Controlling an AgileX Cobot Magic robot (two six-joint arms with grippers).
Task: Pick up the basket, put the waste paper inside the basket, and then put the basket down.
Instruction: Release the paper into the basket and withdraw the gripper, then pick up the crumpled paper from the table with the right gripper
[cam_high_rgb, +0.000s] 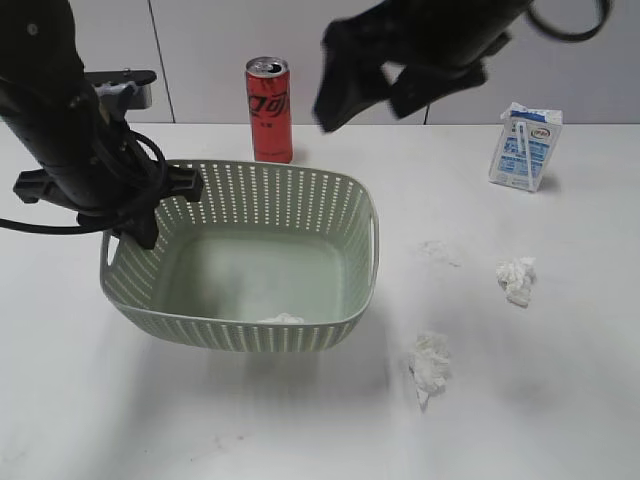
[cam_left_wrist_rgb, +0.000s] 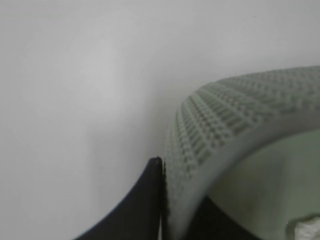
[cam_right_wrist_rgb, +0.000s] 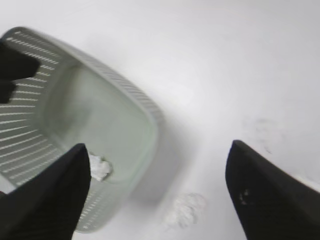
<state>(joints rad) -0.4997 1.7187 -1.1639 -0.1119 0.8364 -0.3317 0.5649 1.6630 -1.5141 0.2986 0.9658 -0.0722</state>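
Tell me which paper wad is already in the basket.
The wad lying against the near wall inside the basket. The other two lie on the table to its right.

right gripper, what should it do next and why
Probably swing toward a loose wad on the table and descend on it. The right gripper is open and empty above the table, one wad already lies in the basket, which the left gripper holds lifted by its rim, and another wad lies farther right.
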